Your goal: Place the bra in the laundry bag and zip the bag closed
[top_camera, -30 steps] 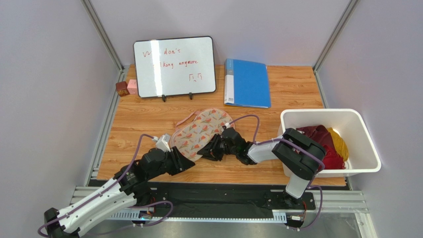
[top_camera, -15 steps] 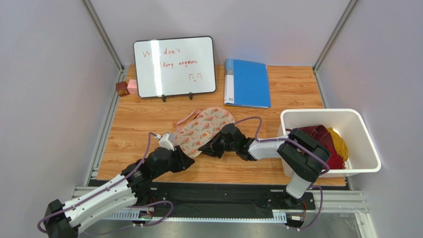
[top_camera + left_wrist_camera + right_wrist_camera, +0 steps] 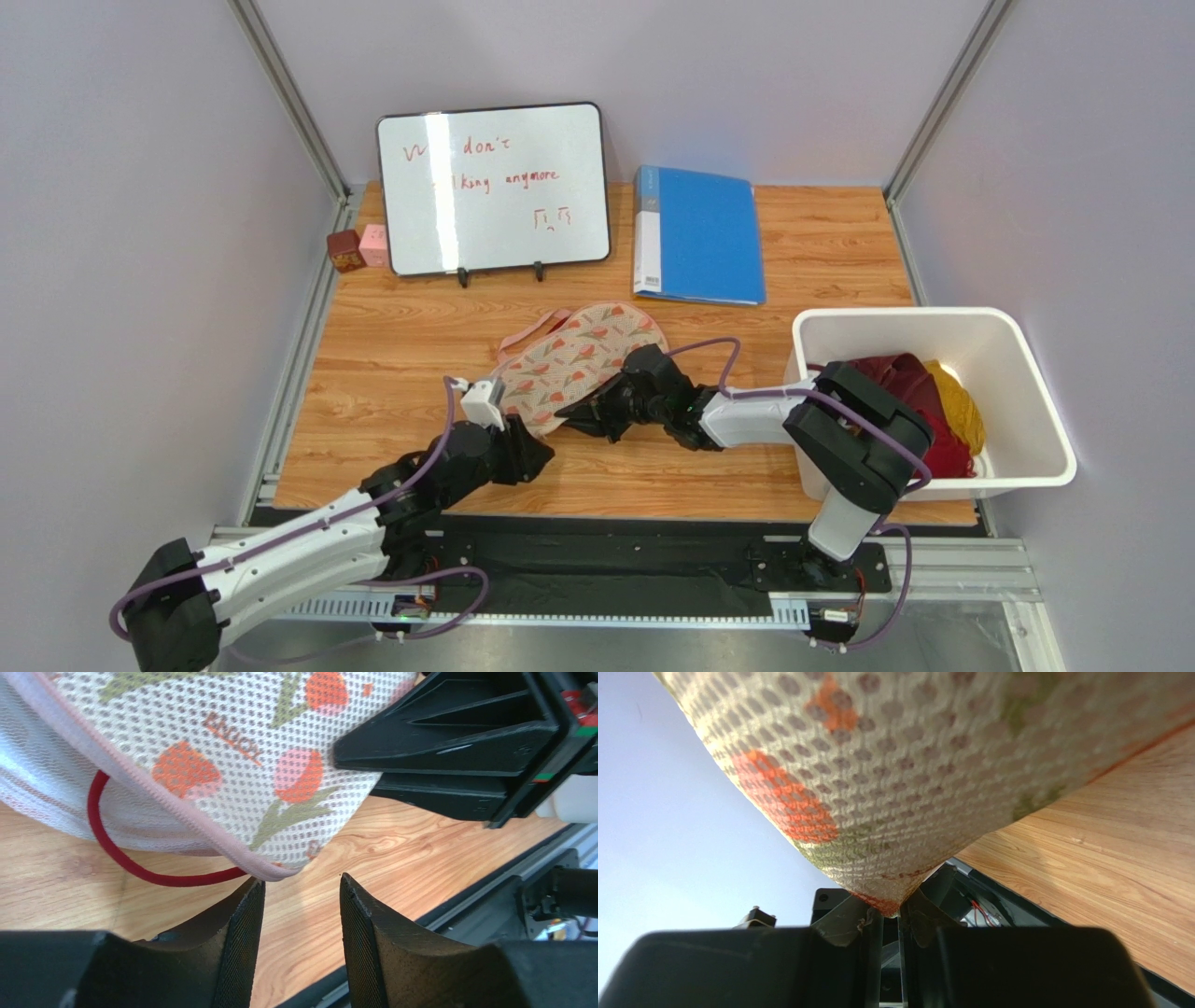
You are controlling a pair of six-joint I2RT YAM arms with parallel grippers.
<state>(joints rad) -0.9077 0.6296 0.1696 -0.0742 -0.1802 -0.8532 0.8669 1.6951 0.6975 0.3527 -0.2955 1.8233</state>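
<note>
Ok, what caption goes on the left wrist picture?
Open left claw at the laundry bag corner, red bra strap poking out.

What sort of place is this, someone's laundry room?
Probably a robotics test booth, not a home: two robot arms are bolted to a metal rail at a wooden table, plain walls close it in, and props like a whiteboard and blue folder sit behind.

Cream mesh laundry bag (image 3: 582, 367) printed with pink-orange tulips and green leaves, pale pink trim along its edge, dark red bra (image 3: 175, 880) strap, warm wood-grain table (image 3: 421, 336), blue folder (image 3: 697, 234), white bin (image 3: 912, 319), red and yellow clothes (image 3: 929, 399), whiteboard (image 3: 491, 189) scrawled in red
</note>
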